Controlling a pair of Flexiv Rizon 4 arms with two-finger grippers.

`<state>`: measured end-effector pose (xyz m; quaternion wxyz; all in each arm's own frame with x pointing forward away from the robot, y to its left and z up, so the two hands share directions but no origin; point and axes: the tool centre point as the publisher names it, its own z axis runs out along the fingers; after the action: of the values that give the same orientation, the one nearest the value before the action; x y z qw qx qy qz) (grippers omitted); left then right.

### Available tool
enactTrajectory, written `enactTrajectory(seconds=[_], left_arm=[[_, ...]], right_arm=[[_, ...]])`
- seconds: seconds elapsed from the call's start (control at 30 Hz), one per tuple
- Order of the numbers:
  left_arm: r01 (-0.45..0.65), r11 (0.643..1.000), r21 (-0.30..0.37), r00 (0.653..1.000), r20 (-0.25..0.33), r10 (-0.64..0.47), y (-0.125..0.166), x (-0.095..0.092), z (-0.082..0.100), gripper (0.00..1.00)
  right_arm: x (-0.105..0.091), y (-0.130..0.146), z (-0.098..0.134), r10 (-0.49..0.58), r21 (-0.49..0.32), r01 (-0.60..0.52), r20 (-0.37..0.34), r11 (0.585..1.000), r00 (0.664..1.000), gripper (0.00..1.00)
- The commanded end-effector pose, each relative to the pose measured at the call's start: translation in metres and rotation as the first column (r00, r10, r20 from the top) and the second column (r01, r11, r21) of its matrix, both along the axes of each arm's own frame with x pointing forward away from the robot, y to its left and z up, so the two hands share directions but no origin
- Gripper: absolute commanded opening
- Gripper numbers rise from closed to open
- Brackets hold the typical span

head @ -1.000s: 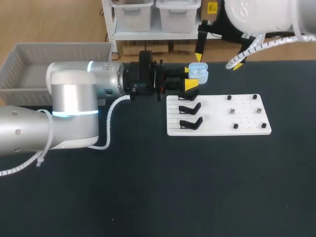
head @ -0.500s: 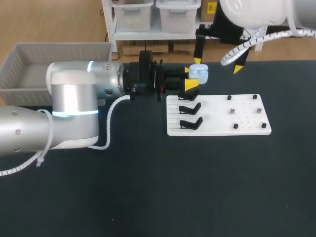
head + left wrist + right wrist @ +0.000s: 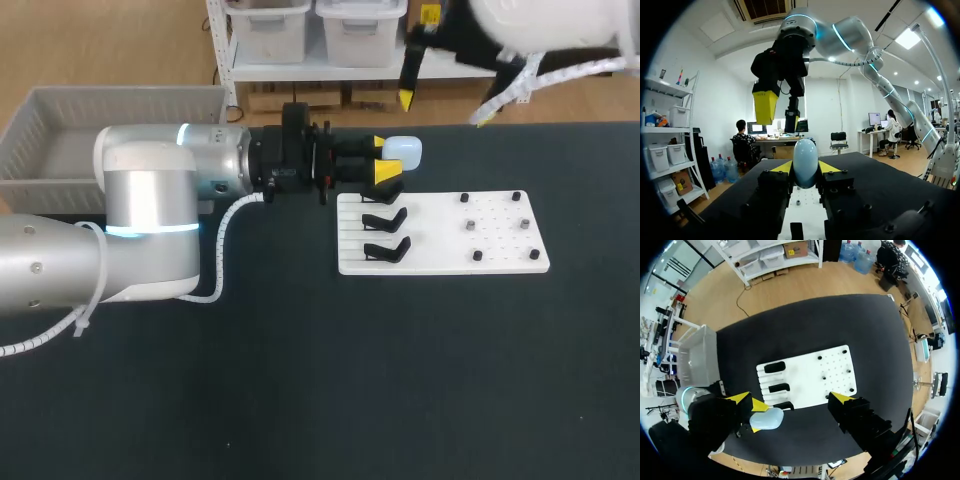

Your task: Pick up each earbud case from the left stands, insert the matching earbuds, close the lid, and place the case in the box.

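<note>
A pale blue earbud case (image 3: 403,150) with its lid down is held just above the white stand board's (image 3: 500,245) back left corner. My left gripper (image 3: 385,158) is shut on it from two sides. In the left wrist view the case (image 3: 805,161) sits upright between the yellow tips. My right gripper (image 3: 444,110) hangs wide open above and behind the case, touching nothing. The right wrist view looks straight down on the case (image 3: 767,418) and the board (image 3: 807,375) from high up, with its own gripper (image 3: 792,399) spread wide. The grey box (image 3: 60,140) stands at the far left.
Three black stands (image 3: 385,220) (image 3: 386,250) on the board's left side hold nothing. Small black pegs (image 3: 470,227) dot the board's right half. Dark table surface stretches in front of the board and the left arm.
The case's lid stood open with earbuds showing, and it is now down. My right gripper came down onto the lid, then rose and drew back. The left arm held still.
</note>
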<state>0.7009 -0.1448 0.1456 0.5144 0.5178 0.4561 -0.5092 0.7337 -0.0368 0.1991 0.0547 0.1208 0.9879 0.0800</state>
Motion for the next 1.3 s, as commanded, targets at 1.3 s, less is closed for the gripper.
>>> enactTrajectory(seconds=[1.3], left_arm=[[-0.595, 0.578, 0.558, 0.774, 0.204, 0.599, 0.366, 0.162, 0.027, 0.00]], right_arm=[[-0.030, -0.040, 0.036, -0.060, 0.158, 0.040, 0.125, 0.987, 0.990, 1.00]])
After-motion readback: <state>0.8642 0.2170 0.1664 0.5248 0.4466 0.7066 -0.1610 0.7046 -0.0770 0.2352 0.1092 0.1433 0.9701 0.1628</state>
